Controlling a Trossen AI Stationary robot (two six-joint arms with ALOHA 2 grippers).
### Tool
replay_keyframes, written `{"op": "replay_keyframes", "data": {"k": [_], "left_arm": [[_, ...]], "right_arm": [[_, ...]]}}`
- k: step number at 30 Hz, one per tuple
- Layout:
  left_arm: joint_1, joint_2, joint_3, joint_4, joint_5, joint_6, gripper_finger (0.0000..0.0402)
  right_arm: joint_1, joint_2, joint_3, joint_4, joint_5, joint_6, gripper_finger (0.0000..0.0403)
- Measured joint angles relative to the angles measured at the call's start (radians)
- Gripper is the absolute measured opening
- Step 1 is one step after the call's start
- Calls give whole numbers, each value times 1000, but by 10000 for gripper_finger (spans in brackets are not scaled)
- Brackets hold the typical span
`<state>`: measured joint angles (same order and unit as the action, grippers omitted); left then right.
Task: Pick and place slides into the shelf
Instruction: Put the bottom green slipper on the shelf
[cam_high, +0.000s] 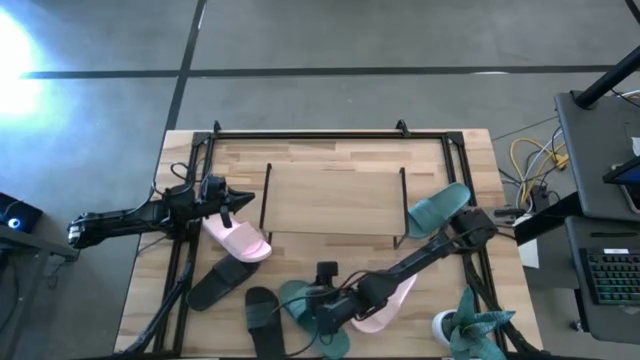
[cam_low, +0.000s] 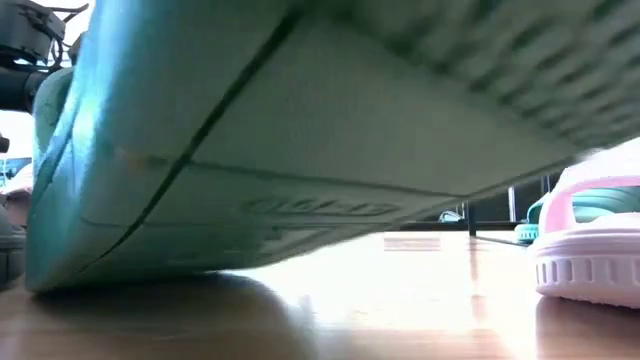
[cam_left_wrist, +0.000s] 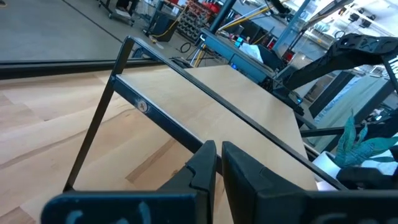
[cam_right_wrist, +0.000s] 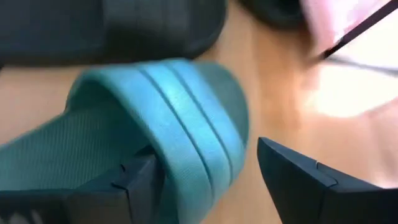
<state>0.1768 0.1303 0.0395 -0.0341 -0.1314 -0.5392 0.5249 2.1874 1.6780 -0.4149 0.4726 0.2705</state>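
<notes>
Glare is washing over the grey concrete floor (cam_high: 330, 35) at far left. A keyboard (cam_high: 612, 275) is sitting on the right-hand desk (cam_high: 575, 250).

Two slim arms of dark, near-black segments joined by rounded joints stand on either side of the shelf (cam_high: 335, 197), the left arm (cam_high: 130, 220) to one side and the right arm (cam_high: 420, 262) to the other, each with thin black cables trailing along it. The left gripper (cam_left_wrist: 217, 163) ends in two matte black, wedge-shaped fingers. The right gripper (cam_right_wrist: 205, 177) has two dark, angular fingers with flat, bevelled faces.
</notes>
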Motion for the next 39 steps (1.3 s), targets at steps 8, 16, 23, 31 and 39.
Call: {"op": "replay_keyframes", "data": {"k": [8,16,23,31,39], "left_arm": [[0,0,0,0,0,0,12],[0,-1,0,0,0,0,12],[0,-1,0,0,0,0,12],[0,-1,0,1,0,0,12],[0,-1,0,1,0,0,12]], "right_arm": [[-29,67,59,-50,-10,12,108],[-44,41,65,-77,28,64,12],[-38,-153,96,-179,165,129,10],[27,-376,134,-351,603,134,11],[-64,-405,135,-911,699,649,11]]}}
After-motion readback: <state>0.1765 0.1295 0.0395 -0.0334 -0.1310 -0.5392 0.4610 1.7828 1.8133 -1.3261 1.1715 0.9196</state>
